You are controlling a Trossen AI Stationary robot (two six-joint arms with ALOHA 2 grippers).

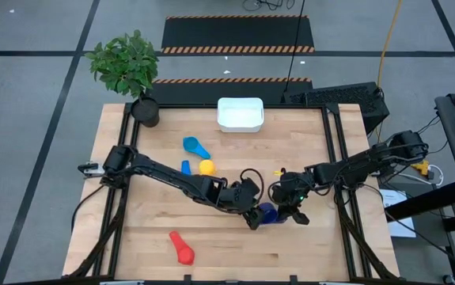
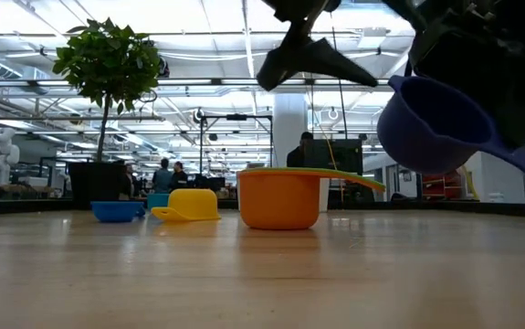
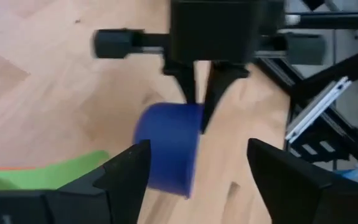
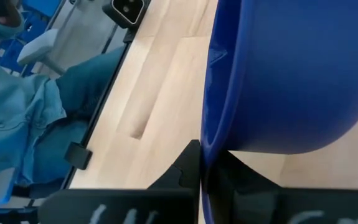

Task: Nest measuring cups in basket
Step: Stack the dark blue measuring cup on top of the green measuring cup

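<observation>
The right pincer (image 1: 290, 207) is clamped on the handle of the dark blue cup (image 1: 267, 212) and holds it clear of the tabletop (image 1: 306, 142), near the middle of the front half, a little toward the right edge. In the low view that cup (image 2: 435, 123) hangs tilted in the air with its handle running down toward the right. The right wrist view shows the two dark fingers (image 4: 191, 165) pinched together on the thin cup handle.

The left pincer (image 1: 252, 218) stands just beside the same cup with its jaws spread wide; in the left wrist view its fingers (image 3: 126, 174) sit on either side of the dark blue cup (image 3: 166, 146) without touching it.

The basket (image 1: 240, 113) sits at the back edge of the tabletop, near its middle, well apart from both arms. A light blue cup (image 1: 196, 147), a blue cup (image 1: 186, 167) and a yellow cup (image 1: 206, 167) lie close together between the basket and the left arm. The red cup (image 1: 182, 248) lies near the front edge, left of centre. In the low view an orange cup (image 2: 278, 199) stands upright with a green cup's handle (image 2: 344, 177) lying across its rim. A potted plant (image 1: 128, 67) stands at the back left corner.
</observation>
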